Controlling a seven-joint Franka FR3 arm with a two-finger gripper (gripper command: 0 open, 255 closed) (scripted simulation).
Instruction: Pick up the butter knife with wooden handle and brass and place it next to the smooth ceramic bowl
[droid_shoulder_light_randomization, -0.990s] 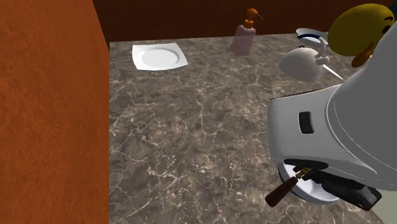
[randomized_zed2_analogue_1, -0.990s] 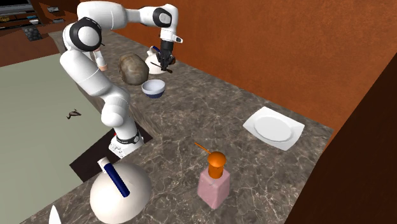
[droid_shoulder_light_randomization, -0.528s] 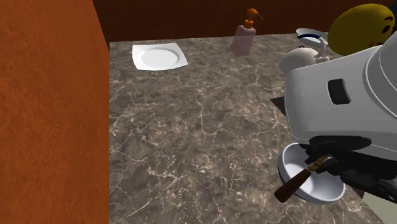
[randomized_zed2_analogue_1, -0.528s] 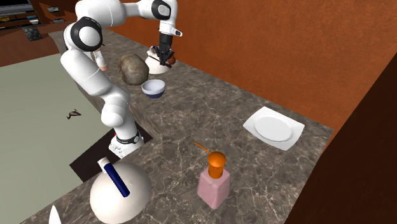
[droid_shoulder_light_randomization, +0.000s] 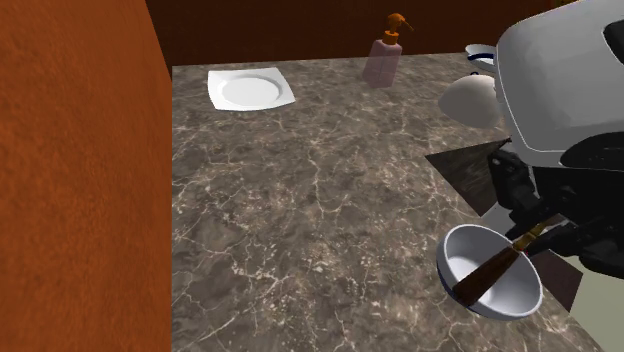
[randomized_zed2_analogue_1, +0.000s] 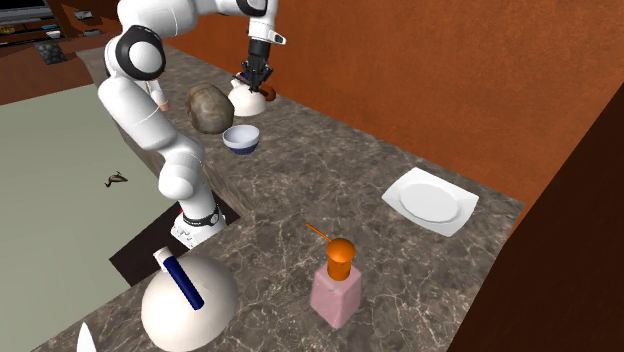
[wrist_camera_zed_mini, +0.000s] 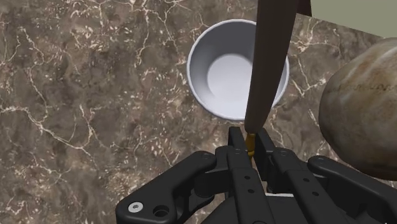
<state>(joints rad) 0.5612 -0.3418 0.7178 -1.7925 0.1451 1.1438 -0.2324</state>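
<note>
— It has gone up since a second ago. In the shoulder view the white arm has swung higher, and the tool (droid_shoulder_light_randomization: 541, 231) has taken the butter knife (droid_shoulder_light_randomization: 490, 272) up with it. The brown handle now hangs slantwise in front of the bowl (droid_shoulder_light_randomization: 455, 255), clear of the bench (droid_shoulder_light_randomization: 300, 200).

— Is it gripped properly?

— Looks so. The fingers are pinched narrow on the blade end and the handle sticks out free.

— And the second exterior view?

— There the tool (randomized_zed2_analogue_1: 256, 82) stands well above the bench (randomized_zed2_analogue_1: 330, 170), with the butter knife (randomized_zed2_analogue_1: 269, 94) a small brown stub under it. The bowl (randomized_zed2_analogue_1: 241, 145) sits lower down, near a brown rock-like lump (randomized_zed2_analogue_1: 207, 108). The square plate (randomized_zed2_analogue_1: 432, 202) and the soap bottle (randomized_zed2_analogue_1: 337, 285) are well apart from all that.

— The wrist view?

— Looking past the tool (wrist_camera_zed_mini: 253, 147), both fingers clamp a brassy bit. The butter knife (wrist_camera_zed_mini: 270, 57) runs out across the rim of the bowl (wrist_camera_zed_mini: 202, 83), on the side nearest the lump (wrist_camera_zed_mini: 359, 108).

— So where are we?

— Picked up and being carried, I'd say. The placing is still to do. Next it needs to come down onto bare bench just beside the bowl, not into it. The lump crowds one side, so the open side looks safer. Then the fingers can part.
</note>
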